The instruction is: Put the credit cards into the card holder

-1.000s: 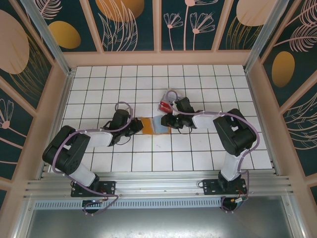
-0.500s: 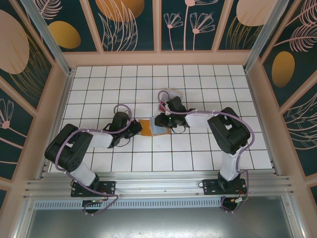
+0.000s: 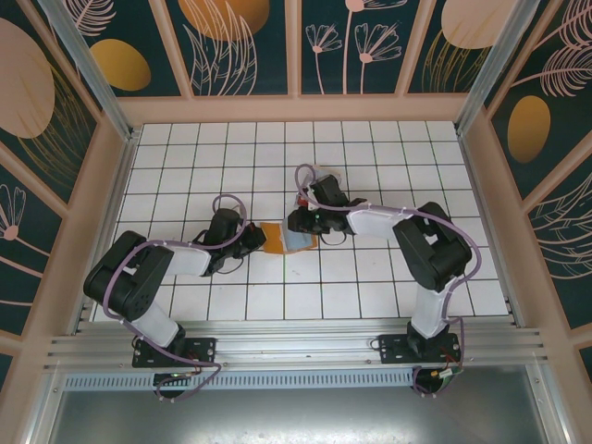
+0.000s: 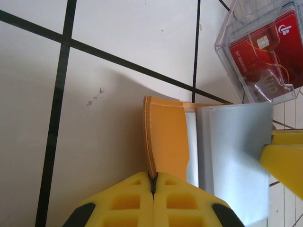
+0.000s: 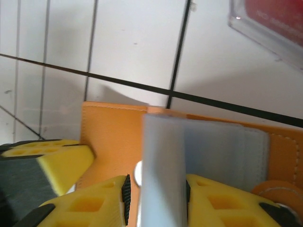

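Holder (image 4: 165,137) pinched at its edge by left tool (image 4: 152,183); its clear sleeves, between right tool's part-open fingers, now being turned left; insertion pending.

White tiled table (image 3: 231,148) bears orange card holder (image 4: 165,137) and clear box (image 4: 223,47).

This is looking like a robotics lab's test cell: a white tiled table (image 3: 370,296) is sitting boxed in by wood-framed wall panels (image 3: 245,46), printed with teal and gold leaf patterns, rising from its far and side edges. Along the table's near edge an aluminium rail (image 3: 296,350) is carrying the bolted bases of a left arm (image 3: 139,287) and a right arm (image 3: 435,259), and metal posts (image 3: 90,65) are standing at its far corners.
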